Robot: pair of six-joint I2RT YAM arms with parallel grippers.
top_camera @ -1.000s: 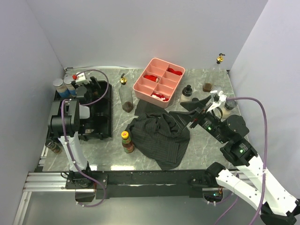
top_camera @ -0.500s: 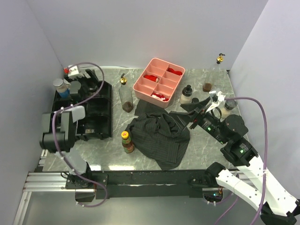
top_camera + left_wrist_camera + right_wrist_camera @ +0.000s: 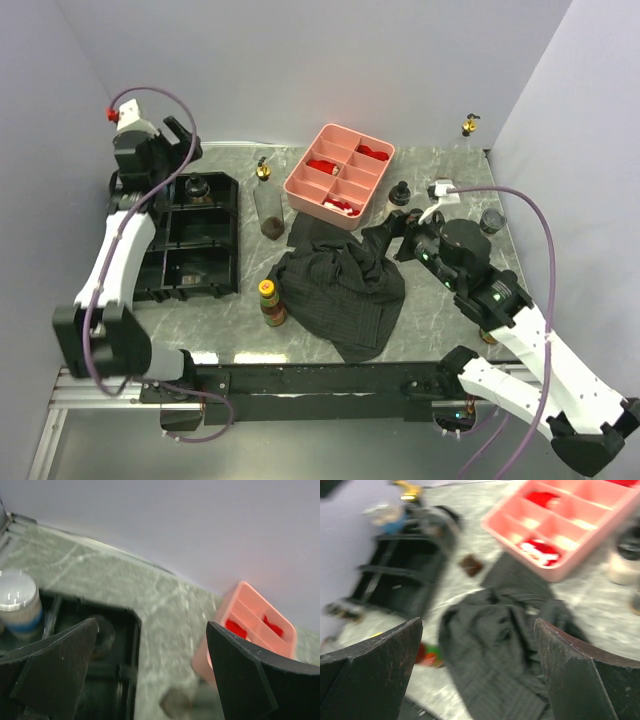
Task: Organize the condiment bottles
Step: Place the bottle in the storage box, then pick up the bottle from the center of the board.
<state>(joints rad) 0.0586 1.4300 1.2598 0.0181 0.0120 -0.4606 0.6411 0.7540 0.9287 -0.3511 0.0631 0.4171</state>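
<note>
One white-lidded jar [image 3: 16,602] with a blue band shows only in the wrist views. It is blurred, cut by the frame edge in the left one, and stands just inside the wall of the black tray [image 3: 205,270]. From above, the left arm [image 3: 120,245] covers that back-left corner. A small brown thing [image 3: 487,335] under the right forearm is too hidden to name. Both wrist views are smeared.

The left gripper [image 3: 151,625] hangs above the black tray's back corner, its fingers spread wide with nothing between them. The right gripper [image 3: 478,622] is spread just as wide and empty, over the black cloth [image 3: 340,290].

Six other bottles stand in plain view from above:
- A black-capped bottle [image 3: 198,187] sits in the black tray's back right compartment.
- A tall clear bottle [image 3: 267,208] with a gold cap stands between the black tray and the pink tray [image 3: 320,207].
- A yellow-capped bottle [image 3: 269,302] touches the cloth's left edge.
- A dark-capped bottle [image 3: 400,194] stands just beside the pink tray's right side, with the right arm close by.
- A grey-lidded jar [image 3: 491,220] stands near the right wall.
- A gold pump bottle [image 3: 467,125] stands in the back-right corner.

The pink tray holds red pieces. The crumpled cloth lies mid-counter. The counter [image 3: 225,325] is grey and marbled, and pale lilac walls [image 3: 300,70] close three sides.
</note>
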